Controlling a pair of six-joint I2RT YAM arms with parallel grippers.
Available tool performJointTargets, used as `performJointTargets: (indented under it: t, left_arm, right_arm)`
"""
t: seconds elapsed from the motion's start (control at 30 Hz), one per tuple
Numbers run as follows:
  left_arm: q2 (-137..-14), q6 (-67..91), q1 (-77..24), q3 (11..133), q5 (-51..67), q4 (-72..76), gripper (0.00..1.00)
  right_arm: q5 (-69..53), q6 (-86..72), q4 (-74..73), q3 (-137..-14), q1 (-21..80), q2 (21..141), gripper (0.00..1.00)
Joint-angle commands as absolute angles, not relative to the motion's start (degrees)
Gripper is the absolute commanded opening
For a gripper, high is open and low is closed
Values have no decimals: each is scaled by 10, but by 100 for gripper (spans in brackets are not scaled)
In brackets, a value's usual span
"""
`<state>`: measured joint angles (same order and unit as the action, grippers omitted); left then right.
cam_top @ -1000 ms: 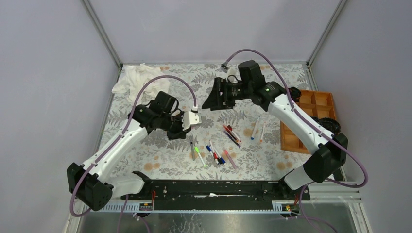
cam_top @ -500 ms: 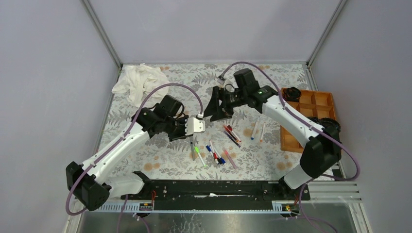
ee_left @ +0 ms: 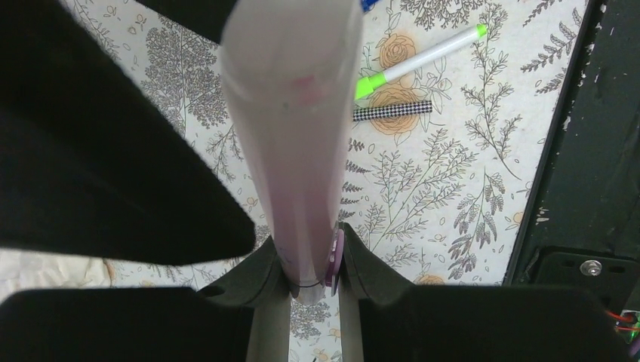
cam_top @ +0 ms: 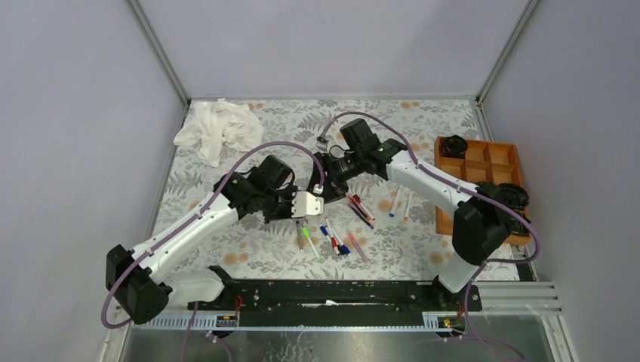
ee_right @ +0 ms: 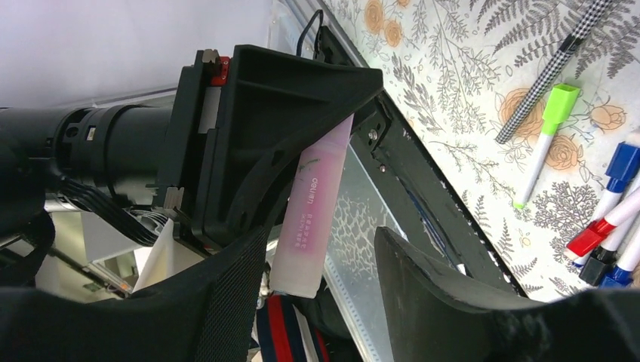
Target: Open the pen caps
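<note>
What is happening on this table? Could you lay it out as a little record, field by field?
Left gripper: shut on a pale pink pen, held up off the table
Right gripper: open, fingers either side of that pen's free end
Table: loose pens, one a green-capped pen
Far left corner: white cloth
Right edge: wooden tray
</note>
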<state>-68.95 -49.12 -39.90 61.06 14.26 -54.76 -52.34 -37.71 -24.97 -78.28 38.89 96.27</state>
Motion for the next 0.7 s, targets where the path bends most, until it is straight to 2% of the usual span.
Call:
performJointTargets:
  t: [0.0, 0.3, 0.37, 0.53, 0.6, 0.67]
  left_arm:
    - [-693, -505, -408, 607, 115, -523, 0]
    - [-699, -504, -415, 610, 109, -521, 0]
    - [-701, -502, -416, 614, 111, -521, 0]
    - [-703, -495, -416, 616, 129, -520, 1]
    - [-704, -490, -416, 619, 137, -521, 4]
    - [-702, -486, -416, 624, 145, -521, 7]
  right_arm:
    - [-566, -368, -259, -802, 403, 973, 61]
    - [-579, -353, -275, -796, 426, 992, 51]
    - [-584, -353, -275, -795, 428, 996, 44]
    - [-606, -371, -242, -775, 429, 995, 11]
    - [-613, -386, -212, -760, 429, 985, 2]
    - [-619, -401, -179, -745, 427, 975, 0]
